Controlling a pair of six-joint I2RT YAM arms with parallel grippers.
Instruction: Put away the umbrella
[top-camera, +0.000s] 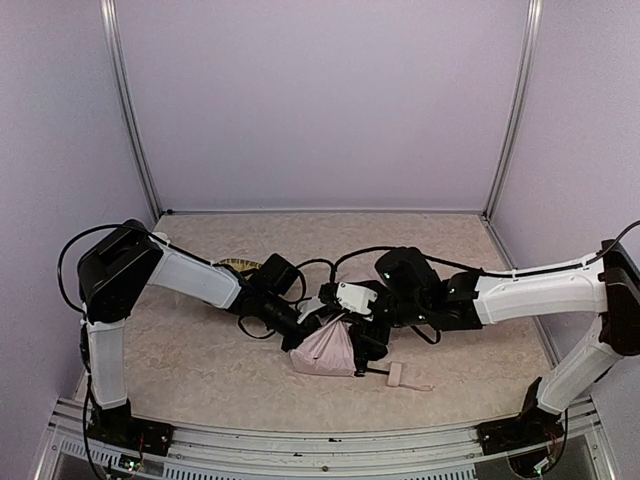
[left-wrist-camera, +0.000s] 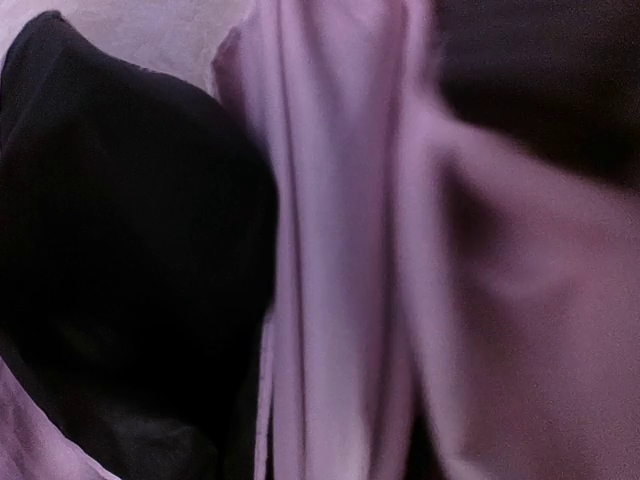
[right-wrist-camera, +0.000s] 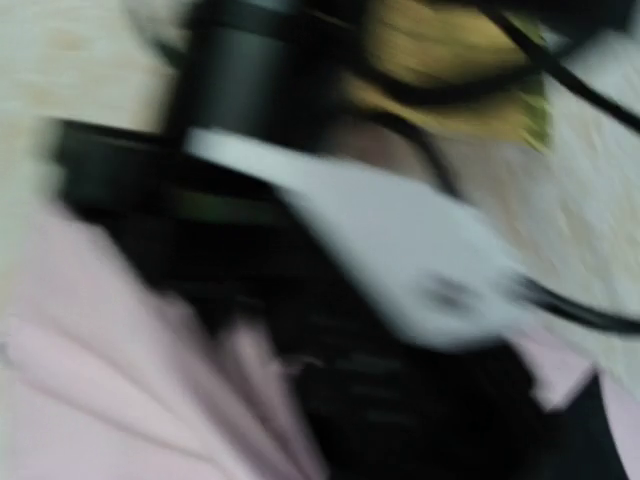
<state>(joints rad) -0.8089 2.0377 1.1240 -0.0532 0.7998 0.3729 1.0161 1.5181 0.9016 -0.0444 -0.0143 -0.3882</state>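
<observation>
The umbrella (top-camera: 325, 352) lies collapsed mid-table, its pale pink fabric bunched up into a peak between the two arms. Its thin black shaft runs right to the small pink handle (top-camera: 395, 375) lying on the table. My left gripper (top-camera: 322, 322) is low at the fabric's left side. In the left wrist view pink folds (left-wrist-camera: 340, 250) and black lining (left-wrist-camera: 120, 250) fill the picture and hide the fingers. My right gripper (top-camera: 368, 338) is at the fabric's peak, shut. The right wrist view is blurred, showing pink fabric (right-wrist-camera: 90, 400) and the left wrist. Whether it pinches cloth I cannot tell.
A woven yellow tray (top-camera: 240, 265) peeks out behind the left forearm and shows as a blur in the right wrist view (right-wrist-camera: 450, 60). Black cables loop between the arms. Walls enclose the marbled table (top-camera: 200, 370) on three sides, and a metal rail lines the near edge.
</observation>
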